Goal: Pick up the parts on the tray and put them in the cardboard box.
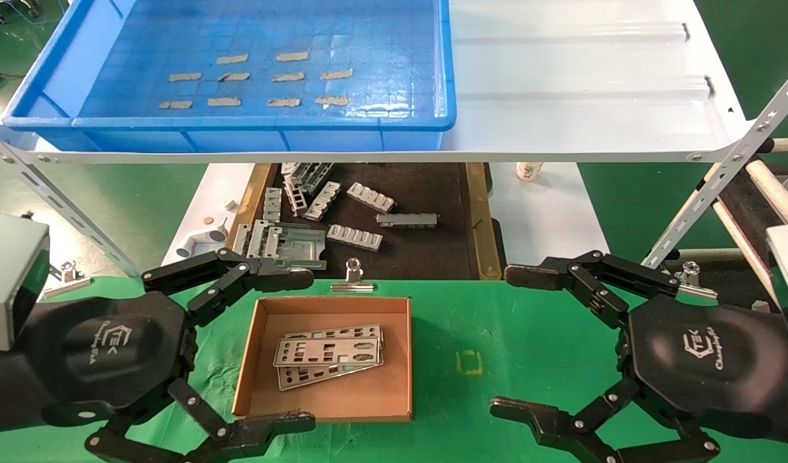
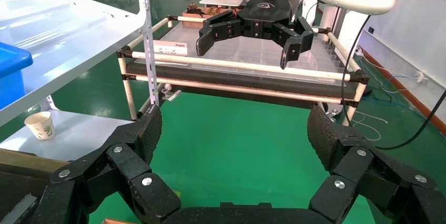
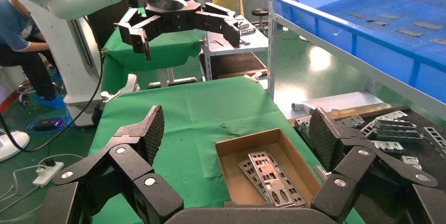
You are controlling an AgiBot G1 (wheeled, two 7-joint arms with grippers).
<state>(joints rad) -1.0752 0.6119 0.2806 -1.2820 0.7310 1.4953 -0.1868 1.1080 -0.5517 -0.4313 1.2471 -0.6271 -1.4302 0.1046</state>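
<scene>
The cardboard box [image 1: 329, 405] sits on the green table between my grippers. A small stack of thin silver plates with cut-outs [image 1: 329, 352] lies inside it, also seen in the right wrist view [image 3: 271, 177]. The blue tray [image 1: 252, 132] stands on the white shelf at the back left; only greyish tape strips [image 1: 284, 77] show on its gridded floor, no plates. My left gripper [image 1: 300, 350] is open and empty just left of the box. My right gripper [image 1: 506, 341] is open and empty to the right of the box.
A dark tray with a brown rim [image 1: 477, 218] below the shelf holds several grey ribbed brackets [image 1: 355, 236]. A binder clip [image 1: 353, 276] sits behind the box. Slanted white shelf struts [image 1: 722, 173] rise at right and left. A paper cup [image 1: 527, 170] stands under the shelf.
</scene>
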